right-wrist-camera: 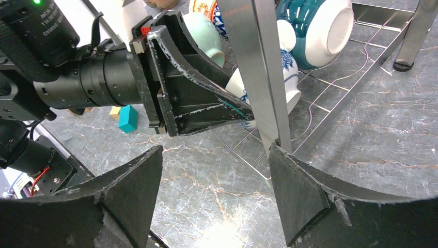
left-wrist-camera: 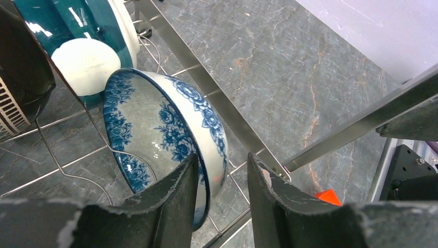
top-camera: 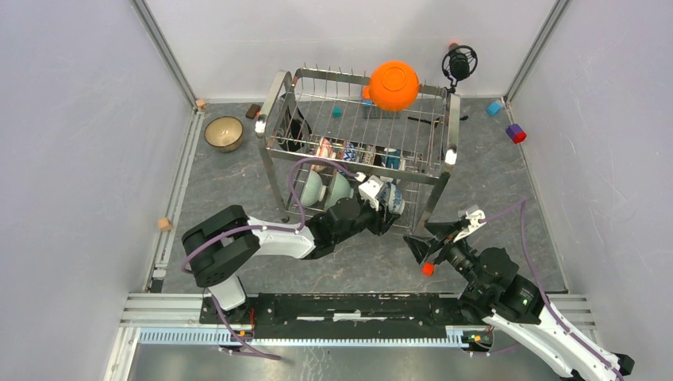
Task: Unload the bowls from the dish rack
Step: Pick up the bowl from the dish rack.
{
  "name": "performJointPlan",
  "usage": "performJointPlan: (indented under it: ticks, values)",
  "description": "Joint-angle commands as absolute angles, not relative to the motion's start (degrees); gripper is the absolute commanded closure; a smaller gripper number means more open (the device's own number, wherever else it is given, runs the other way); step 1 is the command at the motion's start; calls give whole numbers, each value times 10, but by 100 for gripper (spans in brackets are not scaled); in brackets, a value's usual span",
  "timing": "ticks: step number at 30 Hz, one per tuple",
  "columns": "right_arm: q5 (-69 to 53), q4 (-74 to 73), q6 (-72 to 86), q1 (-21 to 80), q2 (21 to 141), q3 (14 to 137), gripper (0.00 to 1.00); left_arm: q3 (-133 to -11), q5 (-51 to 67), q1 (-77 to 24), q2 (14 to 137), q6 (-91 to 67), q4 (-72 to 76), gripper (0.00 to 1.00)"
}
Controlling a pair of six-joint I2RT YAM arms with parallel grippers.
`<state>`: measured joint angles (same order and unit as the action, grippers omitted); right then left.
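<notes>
My left gripper (left-wrist-camera: 223,166) is straddling the blue-and-white bowl (left-wrist-camera: 155,116), rim between my narrowly parted fingers, for pinching.

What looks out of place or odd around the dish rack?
The orange bowl sits bottom up on the top tier of the dish rack, at the back right, perched over the prongs rather than slotted between them.

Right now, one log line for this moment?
left fingers: partly open, straddling blue bowl rim in rack | right fingers: open, beside rack | brown bowl: on table
</notes>
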<state>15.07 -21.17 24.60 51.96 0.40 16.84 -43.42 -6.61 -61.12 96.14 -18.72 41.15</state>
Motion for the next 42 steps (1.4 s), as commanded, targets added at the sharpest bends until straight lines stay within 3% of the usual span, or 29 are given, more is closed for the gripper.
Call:
performJointPlan:
  ticks: [1, 24, 42]
  values:
    - [151, -201, 238, 518, -91, 177, 20, -426, -30, -582, 988, -261, 440, 56]
    - [151, -201, 241, 518, -91, 176, 20, -376, -8, -567, 983, -264, 549, 98]
    - [153, -201, 241, 518, -91, 175, 20, -336, 51, -560, 1002, -276, 724, 98]
